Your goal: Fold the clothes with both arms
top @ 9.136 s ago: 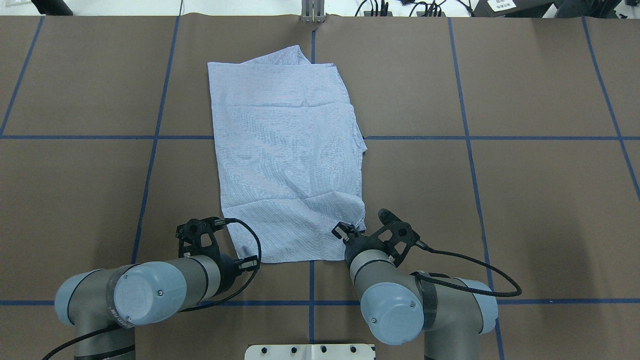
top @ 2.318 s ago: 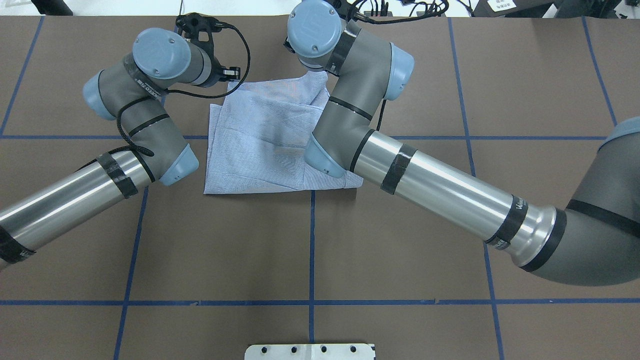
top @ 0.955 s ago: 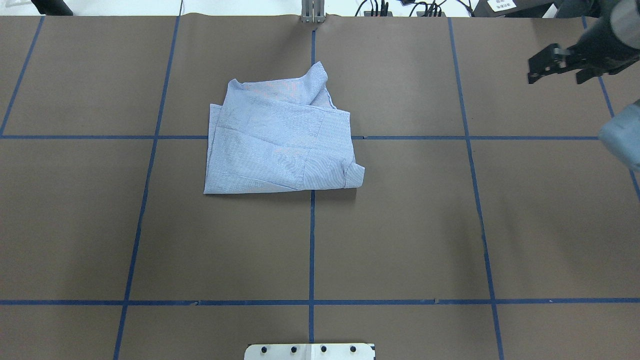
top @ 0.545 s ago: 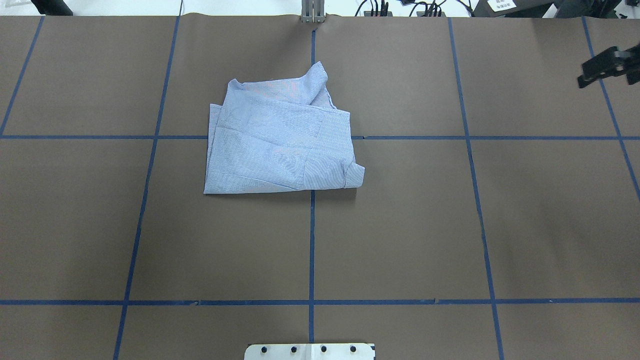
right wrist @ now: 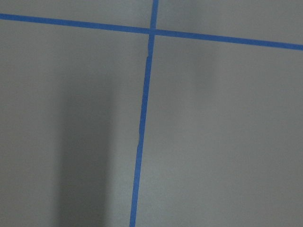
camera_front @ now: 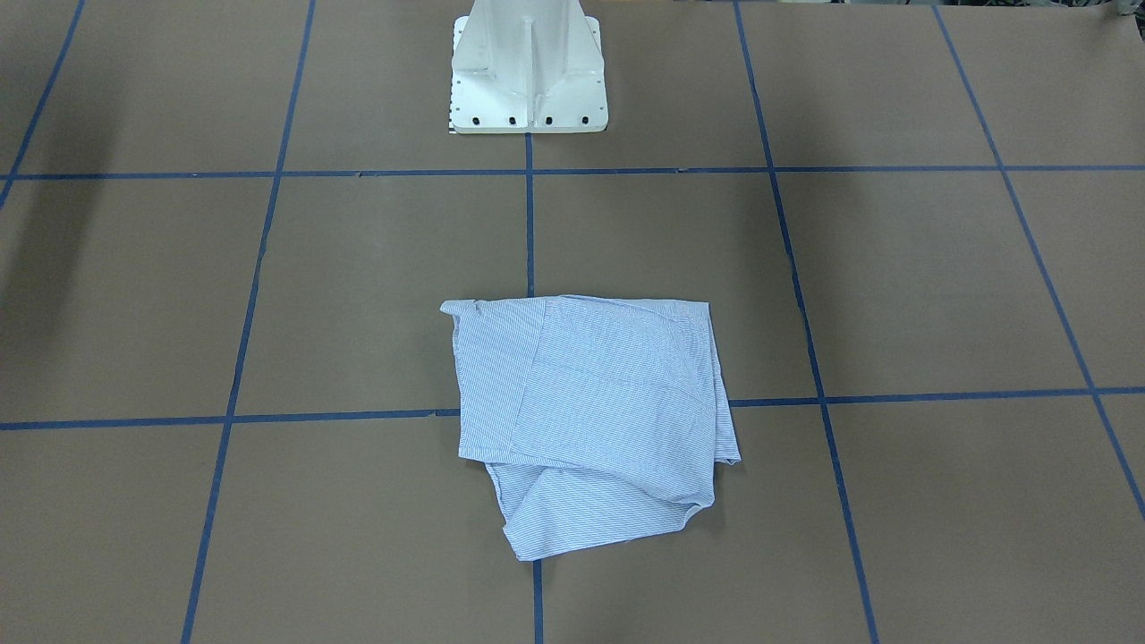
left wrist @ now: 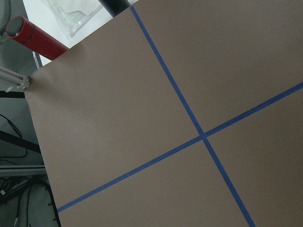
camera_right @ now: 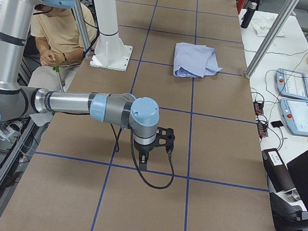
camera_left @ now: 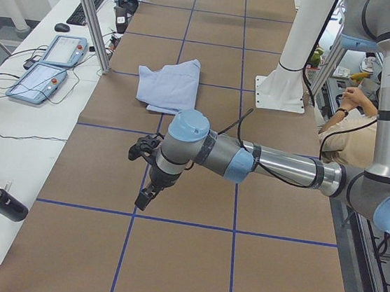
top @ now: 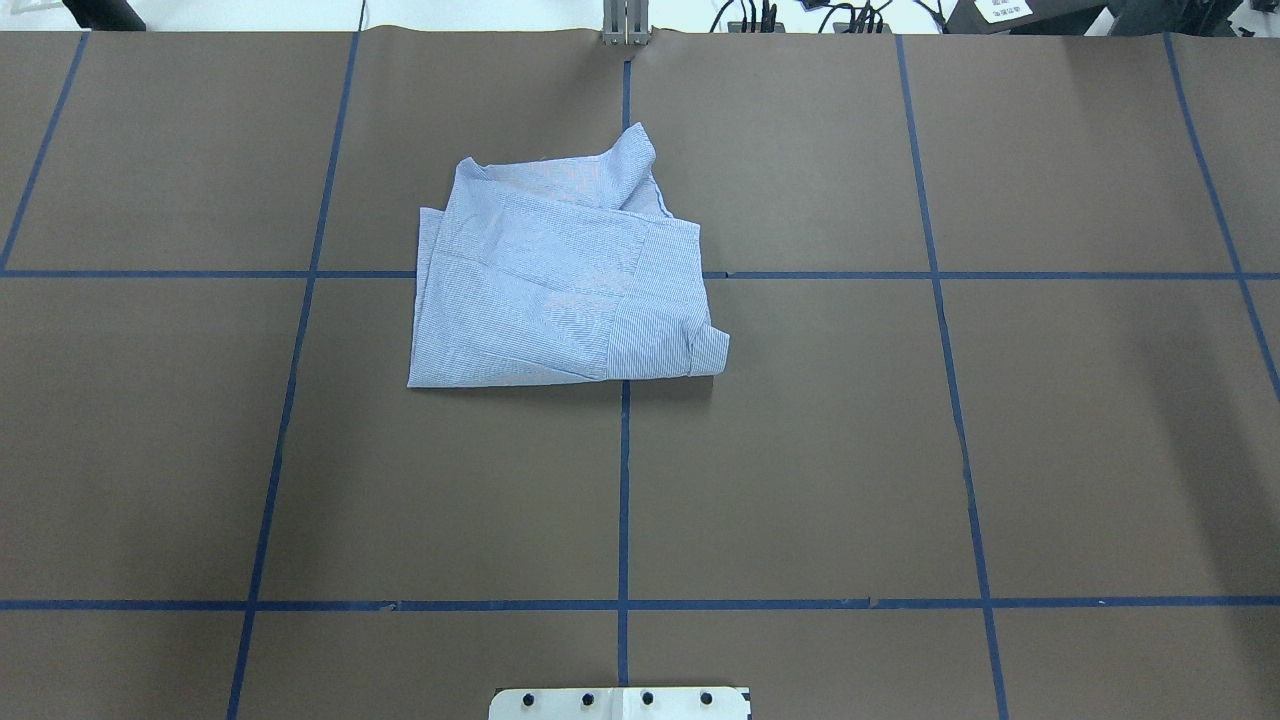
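Pointing the left gripper and right gripper down over the brown table cover; impossible to tell whether spread or pressed together. Lying folded at upper centre of the overhead view, well apart from both: the striped shirt, covering crossing blue tape lines.

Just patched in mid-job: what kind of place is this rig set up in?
Probably a robotics lab or data-collection cell: a brown paper-covered table gridded with blue tape lines, two grey touchscreen teach pendants, and a seated person in a beige shirt near the white robot pedestal.

Blue tape cross on brown table
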Controlling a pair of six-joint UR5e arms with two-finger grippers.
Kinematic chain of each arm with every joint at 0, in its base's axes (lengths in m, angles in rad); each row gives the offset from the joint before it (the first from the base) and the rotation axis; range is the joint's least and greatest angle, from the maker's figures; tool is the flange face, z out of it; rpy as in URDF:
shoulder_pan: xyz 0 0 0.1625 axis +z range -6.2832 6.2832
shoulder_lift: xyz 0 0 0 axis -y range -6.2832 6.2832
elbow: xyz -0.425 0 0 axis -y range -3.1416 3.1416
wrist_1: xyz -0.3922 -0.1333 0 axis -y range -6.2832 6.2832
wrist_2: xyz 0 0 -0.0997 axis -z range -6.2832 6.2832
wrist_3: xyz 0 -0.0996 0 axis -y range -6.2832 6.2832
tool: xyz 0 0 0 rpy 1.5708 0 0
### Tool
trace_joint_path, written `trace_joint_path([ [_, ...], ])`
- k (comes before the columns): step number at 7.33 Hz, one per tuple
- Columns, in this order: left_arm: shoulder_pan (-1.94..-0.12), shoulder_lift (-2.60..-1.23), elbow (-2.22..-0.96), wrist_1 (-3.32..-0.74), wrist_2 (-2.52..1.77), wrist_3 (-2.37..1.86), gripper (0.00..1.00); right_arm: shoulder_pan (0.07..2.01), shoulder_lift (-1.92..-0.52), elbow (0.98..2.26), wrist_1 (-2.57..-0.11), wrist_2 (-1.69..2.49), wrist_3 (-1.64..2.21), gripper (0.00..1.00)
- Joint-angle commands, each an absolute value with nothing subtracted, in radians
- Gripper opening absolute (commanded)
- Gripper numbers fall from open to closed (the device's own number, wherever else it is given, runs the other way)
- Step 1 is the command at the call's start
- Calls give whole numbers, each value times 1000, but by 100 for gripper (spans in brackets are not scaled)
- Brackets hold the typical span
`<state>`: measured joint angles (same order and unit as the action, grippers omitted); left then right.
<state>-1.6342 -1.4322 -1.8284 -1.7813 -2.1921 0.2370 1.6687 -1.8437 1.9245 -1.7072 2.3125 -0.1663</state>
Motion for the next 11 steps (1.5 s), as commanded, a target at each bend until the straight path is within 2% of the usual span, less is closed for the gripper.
trace_joint_path([
  [1, -1635, -1363, -1807, -1759, -2284, 38, 100, 1648, -1884, 1899, -1555, 2309, -21, 100],
  [4, -1635, -1275, -1884, -1761, -2364, 40, 100, 1493, -1876, 1923, -1444, 2304, 165, 100],
  [8, -1635, -1267, -1894, -1767, -2355, 38, 100, 1459, -1887, 1999, -1483, 2319, 98, 100],
  [11, -1635, -1267, -1884, -1763, -2355, 37, 100, 1457, -1934, 1985, -1485, 2302, 69, 100],
])
